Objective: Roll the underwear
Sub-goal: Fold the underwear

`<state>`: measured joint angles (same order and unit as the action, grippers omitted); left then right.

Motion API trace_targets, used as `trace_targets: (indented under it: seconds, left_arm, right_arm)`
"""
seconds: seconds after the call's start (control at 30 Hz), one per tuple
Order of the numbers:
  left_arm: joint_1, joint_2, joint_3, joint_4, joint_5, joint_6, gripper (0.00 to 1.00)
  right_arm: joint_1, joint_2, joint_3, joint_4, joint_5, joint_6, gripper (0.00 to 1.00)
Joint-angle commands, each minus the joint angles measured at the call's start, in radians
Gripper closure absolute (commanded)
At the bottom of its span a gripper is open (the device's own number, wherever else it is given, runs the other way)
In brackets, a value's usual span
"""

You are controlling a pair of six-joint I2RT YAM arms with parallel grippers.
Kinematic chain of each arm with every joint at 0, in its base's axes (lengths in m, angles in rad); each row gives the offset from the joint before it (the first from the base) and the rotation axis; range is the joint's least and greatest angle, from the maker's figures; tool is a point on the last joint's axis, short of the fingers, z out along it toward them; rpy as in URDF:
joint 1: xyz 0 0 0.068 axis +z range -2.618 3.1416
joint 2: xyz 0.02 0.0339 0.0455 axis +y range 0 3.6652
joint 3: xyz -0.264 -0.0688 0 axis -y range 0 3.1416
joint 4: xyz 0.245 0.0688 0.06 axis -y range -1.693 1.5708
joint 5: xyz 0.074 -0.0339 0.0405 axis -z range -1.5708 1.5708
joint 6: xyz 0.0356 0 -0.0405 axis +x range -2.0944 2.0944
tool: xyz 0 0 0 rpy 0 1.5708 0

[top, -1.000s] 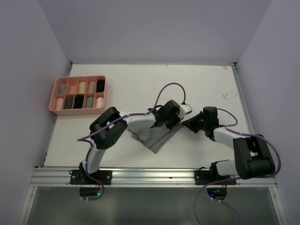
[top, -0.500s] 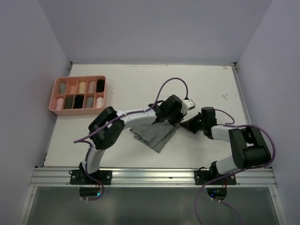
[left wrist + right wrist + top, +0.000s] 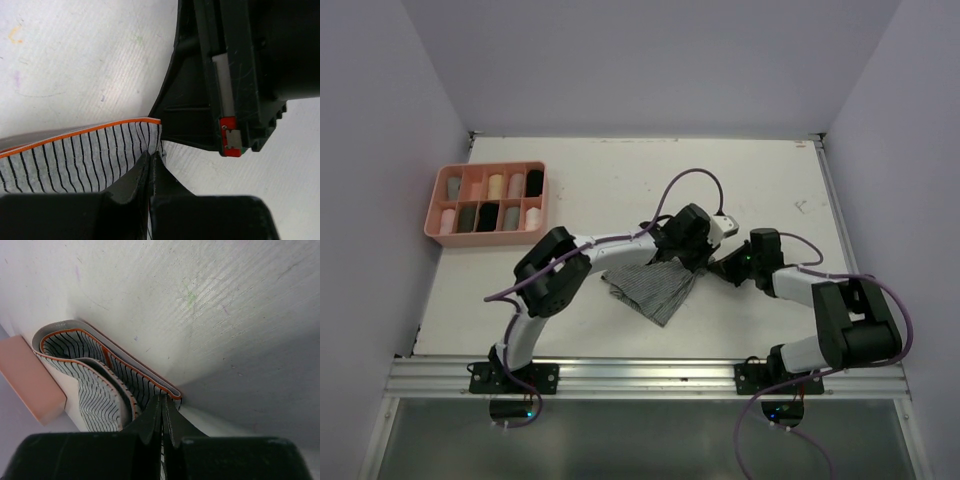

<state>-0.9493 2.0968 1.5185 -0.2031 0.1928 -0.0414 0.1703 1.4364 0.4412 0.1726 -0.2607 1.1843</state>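
Observation:
A grey striped underwear [image 3: 650, 290] with orange trim lies crumpled on the white table in the top view. My left gripper [image 3: 693, 262] sits at its right edge. In the left wrist view that gripper [image 3: 152, 159] is shut on the striped hem of the underwear [image 3: 75, 155]. My right gripper [image 3: 718, 266] meets the same edge from the right. Seen from the right wrist, the right gripper [image 3: 164, 404] is shut on the trimmed edge of the underwear [image 3: 100, 390]. The two grippers are almost touching, and the right gripper's body [image 3: 235, 75] fills the upper right of the left wrist view.
A pink tray [image 3: 487, 166] with compartments stands at the far left and holds several rolled garments [image 3: 488, 215]. It also shows as a pink block, the tray [image 3: 30, 382], in the right wrist view. Purple cables loop over both arms. Purple walls enclose the table.
The left gripper has shifted slightly and risen a little. The right arm's elbow has stayed about where it was.

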Motion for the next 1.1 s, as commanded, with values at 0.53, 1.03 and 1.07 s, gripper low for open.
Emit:
trace_targets:
  seconds: [0.53,1.03,1.07]
  left_arm:
    - [0.04,0.068,-0.067,0.064,0.097,-0.043,1.0]
    - [0.041,0.054,-0.09,0.068,0.097,-0.02,0.98]
    - [0.041,0.051,-0.092,0.068,0.096,-0.018,0.97]
  right_arm:
    - [0.001,-0.113,0.085,-0.191,0.08,-0.028,0.72]
    - [0.001,0.036,0.082,-0.039,0.06,-0.009,0.77]
    - [0.003,0.041,0.082,-0.039,0.061,-0.011,0.81]
